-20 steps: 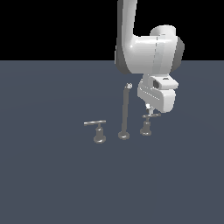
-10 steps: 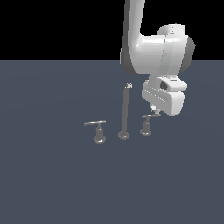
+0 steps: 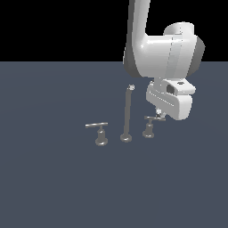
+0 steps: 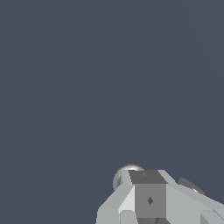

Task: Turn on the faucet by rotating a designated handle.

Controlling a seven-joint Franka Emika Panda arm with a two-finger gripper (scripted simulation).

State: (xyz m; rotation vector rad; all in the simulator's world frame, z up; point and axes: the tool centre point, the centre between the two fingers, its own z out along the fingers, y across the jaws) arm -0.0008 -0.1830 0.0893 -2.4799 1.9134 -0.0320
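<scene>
Faucet [image 3: 127, 116] set: one upright spout, two lever handles, one gripper [image 3: 159, 116].

You have the short-bar handle [image 3: 149, 128] at the spout's 3 o'clock, the longer-bar handle [image 3: 99, 132] at its 9 o'clock. The gripper sits just at the short bar's 3 o'clock end; contact and finger state cannot be told.

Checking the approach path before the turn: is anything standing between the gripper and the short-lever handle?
Nothing visible does. The gripper is already at the short lever of the handle, on the exterior view's right of the spout. The other handle stands beyond the spout, out of the way.
</scene>
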